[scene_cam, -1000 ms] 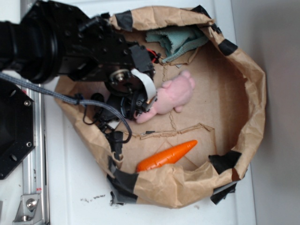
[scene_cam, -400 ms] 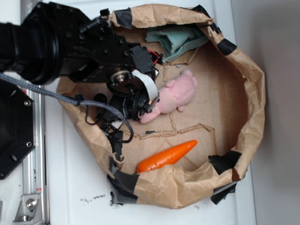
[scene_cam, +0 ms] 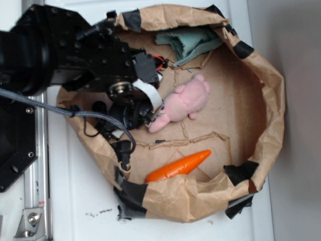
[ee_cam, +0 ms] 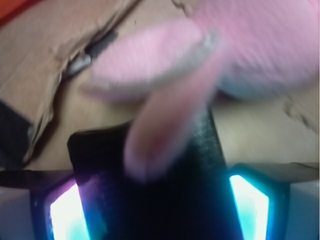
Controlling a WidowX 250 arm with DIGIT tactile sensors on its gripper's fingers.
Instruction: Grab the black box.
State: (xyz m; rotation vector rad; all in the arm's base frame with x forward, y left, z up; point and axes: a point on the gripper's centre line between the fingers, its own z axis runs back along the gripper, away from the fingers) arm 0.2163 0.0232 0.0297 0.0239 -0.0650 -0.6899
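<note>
In the wrist view the black box [ee_cam: 200,170] is a dark flat block filling the gap between the two glowing pads of my gripper [ee_cam: 155,200], which is shut on it. A pink ear of the plush bunny [ee_cam: 165,135] lies across the top of the box. In the exterior view my gripper [scene_cam: 144,114] is low inside the brown paper bag [scene_cam: 266,100], just left of the bunny [scene_cam: 184,103]. There the box is hidden under the gripper.
An orange carrot [scene_cam: 178,167] lies near the bag's front wall. A teal cloth [scene_cam: 193,42] is bunched at the back. Black tape patches [scene_cam: 241,173] sit on the bag's rim. A black hexagonal plate [scene_cam: 15,145] and a metal rail [scene_cam: 35,201] stand at the left.
The arm and gripper have drawn a little to the left. The bunny has shifted slightly left with them.
</note>
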